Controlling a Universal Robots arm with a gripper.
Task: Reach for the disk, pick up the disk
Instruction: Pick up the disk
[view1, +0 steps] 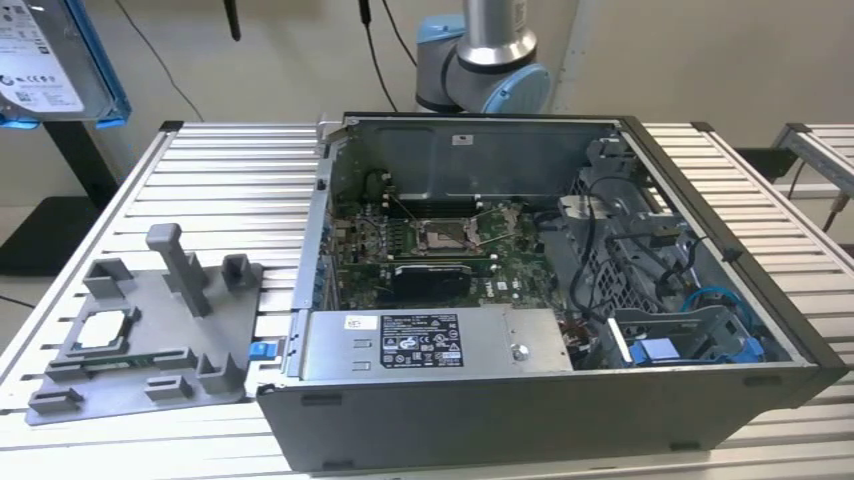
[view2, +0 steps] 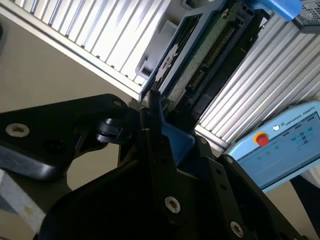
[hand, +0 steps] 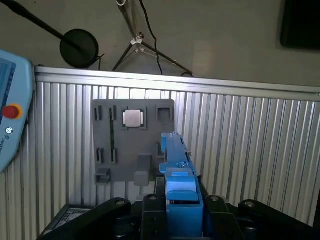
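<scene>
The pincer (hand: 183, 207) is clamped on the disk's (hand: 173, 150) blue side rails. The disk is held high, well clear of the tabletop (view1: 200, 170) — near its far corner at the exterior view's left. Pick-up looks complete; the hold just needs to stay firm.

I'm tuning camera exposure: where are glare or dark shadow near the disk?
First wrist view: glare whitens the table slats beyond the evenly lit disk. Second wrist view: the gripper holding it is dark against bright slats. Exterior view: soft, even light, no glare on the disk.
</scene>
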